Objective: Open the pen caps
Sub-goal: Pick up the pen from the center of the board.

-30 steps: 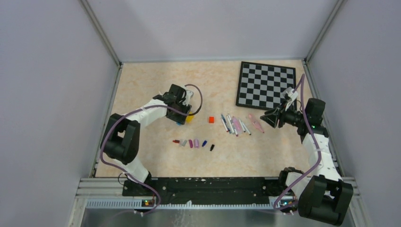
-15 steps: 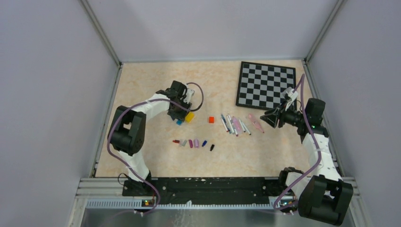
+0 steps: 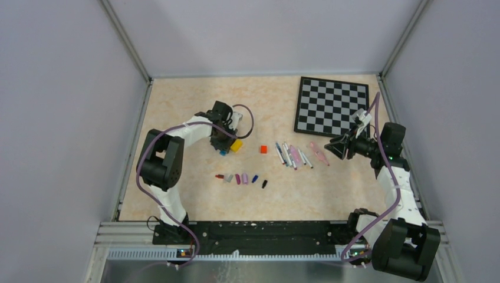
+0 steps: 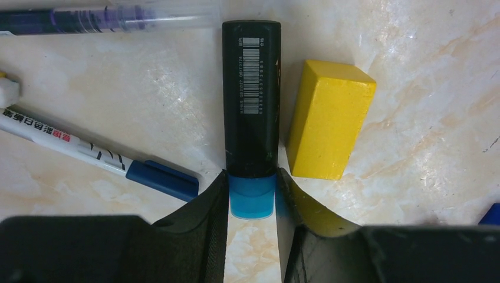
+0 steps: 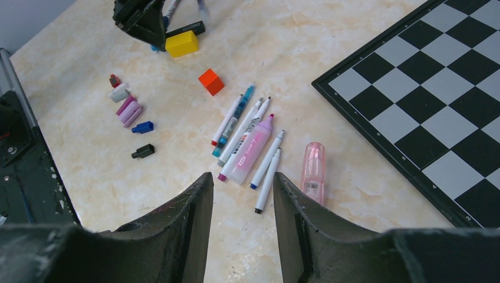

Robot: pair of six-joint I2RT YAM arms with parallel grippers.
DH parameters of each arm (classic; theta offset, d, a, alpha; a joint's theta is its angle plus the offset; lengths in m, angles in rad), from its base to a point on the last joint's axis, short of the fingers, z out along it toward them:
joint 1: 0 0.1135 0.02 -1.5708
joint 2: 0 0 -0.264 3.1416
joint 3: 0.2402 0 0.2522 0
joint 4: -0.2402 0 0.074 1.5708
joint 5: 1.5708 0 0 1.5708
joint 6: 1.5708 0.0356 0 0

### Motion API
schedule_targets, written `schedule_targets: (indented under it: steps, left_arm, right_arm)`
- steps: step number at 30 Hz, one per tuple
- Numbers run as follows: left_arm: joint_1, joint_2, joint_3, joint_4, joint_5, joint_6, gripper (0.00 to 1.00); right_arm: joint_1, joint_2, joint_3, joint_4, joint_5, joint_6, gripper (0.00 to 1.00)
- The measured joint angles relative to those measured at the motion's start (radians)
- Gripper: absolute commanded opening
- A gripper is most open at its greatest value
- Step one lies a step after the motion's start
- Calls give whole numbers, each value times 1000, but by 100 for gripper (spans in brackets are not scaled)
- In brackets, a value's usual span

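Purple pen [image 4: 88,19], white pen [image 4: 71,144], both edge-cropped

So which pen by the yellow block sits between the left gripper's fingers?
The black-barrelled highlighter, lying right beside the yellow block; the left gripper clamps its blue cap. The white pen and the clear-barrelled pen lie outside its fingers.

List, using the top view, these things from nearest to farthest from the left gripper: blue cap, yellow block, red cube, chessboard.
1. blue cap, between the left gripper's fingers
2. yellow block, just to its right
3. red cube, farther right
4. chessboard, back right corner
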State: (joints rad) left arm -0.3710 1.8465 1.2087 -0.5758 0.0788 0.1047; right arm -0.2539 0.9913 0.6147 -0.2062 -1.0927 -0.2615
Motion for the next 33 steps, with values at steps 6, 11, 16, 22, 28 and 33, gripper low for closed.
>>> schedule_targets:
  steps: [6,11,16,22,28,33]
  left_arm:
    - [4,0,0,-1,12,-1,19]
    - [4,-5,0,-1,17,-6,12]
    - [4,-62,-9,-3,44,-26,9]
    - [4,-238,-34,8,116,-58,5]
    - [-13,-388,-114,116,326,-153,2]
    - [-140,-441,-182,272,411,-268,0]
  right_arm:
    - [0,0,0,0,0,0,41]
    - [0,0,0,0,0,0,41]
    - [-5,0,0,0,-5,-1,41]
    - [-5,0,0,0,-38,-1,43]
    - [-5,0,-29,30,-120,43,44]
    - [0,0,-48,117,-184,189,58]
